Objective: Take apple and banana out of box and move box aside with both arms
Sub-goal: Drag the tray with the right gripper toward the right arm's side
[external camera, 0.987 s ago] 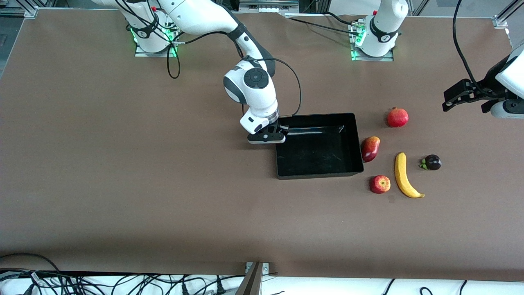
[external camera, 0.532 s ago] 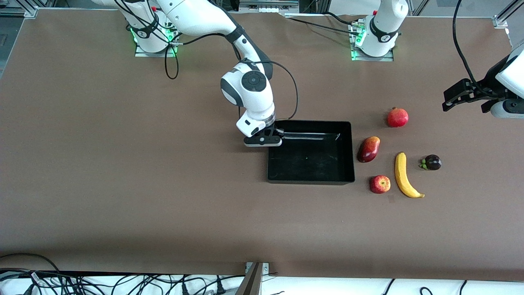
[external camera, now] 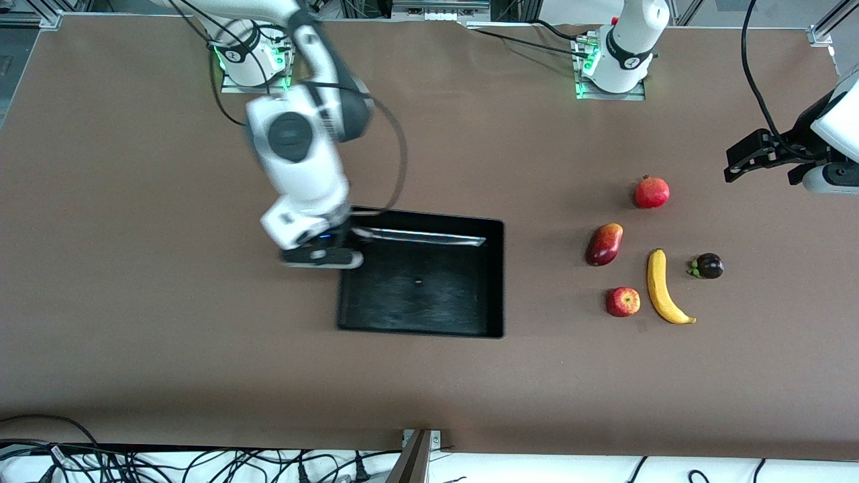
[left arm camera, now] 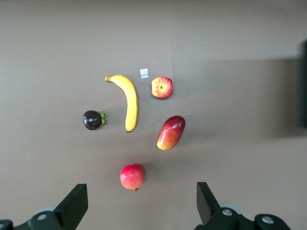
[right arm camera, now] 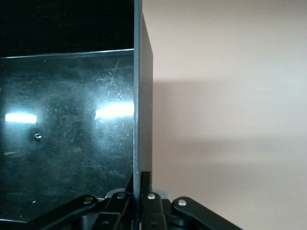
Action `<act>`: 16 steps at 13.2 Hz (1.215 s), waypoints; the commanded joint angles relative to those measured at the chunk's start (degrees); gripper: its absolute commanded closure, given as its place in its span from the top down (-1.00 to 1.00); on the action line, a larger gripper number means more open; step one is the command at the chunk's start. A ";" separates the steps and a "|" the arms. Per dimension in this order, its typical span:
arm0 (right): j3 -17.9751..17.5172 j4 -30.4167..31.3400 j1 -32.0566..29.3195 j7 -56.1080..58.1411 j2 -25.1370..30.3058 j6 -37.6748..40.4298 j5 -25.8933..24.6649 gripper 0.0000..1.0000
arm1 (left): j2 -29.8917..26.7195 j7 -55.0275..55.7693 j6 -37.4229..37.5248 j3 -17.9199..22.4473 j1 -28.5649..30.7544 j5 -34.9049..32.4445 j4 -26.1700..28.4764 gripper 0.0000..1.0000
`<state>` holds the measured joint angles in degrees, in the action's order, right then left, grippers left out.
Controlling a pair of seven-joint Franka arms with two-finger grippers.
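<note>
The black box point(external camera: 429, 320) is up in the air over the table, and my right gripper point(external camera: 337, 243) is shut on its wall at the corner toward the right arm's end; the right wrist view shows that wall point(right arm camera: 142, 110) pinched between the jaws. The red-yellow apple point(external camera: 623, 302) and the yellow banana point(external camera: 662, 287) lie side by side toward the left arm's end, well apart from the box. My left gripper point(external camera: 737, 164) is open and empty, up in the air over the table's edge at the left arm's end; in its wrist view point(left arm camera: 139, 203) the apple point(left arm camera: 162, 87) and banana point(left arm camera: 128, 100) lie below.
A mango point(external camera: 604, 243), a pomegranate point(external camera: 651, 192) and a dark mangosteen point(external camera: 708, 266) lie around the apple and banana. Bare brown table lies between the box and the fruits and nearer to the front camera. Cables run along the front edge.
My right gripper has lifted the box and carried it toward the right arm's end and nearer to the front camera, away from the fruits. The left arm has not moved.
</note>
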<state>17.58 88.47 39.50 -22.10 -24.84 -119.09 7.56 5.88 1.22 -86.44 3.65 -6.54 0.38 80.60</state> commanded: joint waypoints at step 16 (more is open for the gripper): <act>18.72 37.47 -10.94 42.05 9.63 -22.15 8.87 -1.00 | -1.04 -0.51 0.21 0.48 -0.14 2.08 0.96 1.00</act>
<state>36.44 122.69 28.48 18.39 -18.36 -139.49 15.34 5.88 1.22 -86.44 3.67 -6.55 1.08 80.63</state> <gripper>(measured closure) 0.952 0.000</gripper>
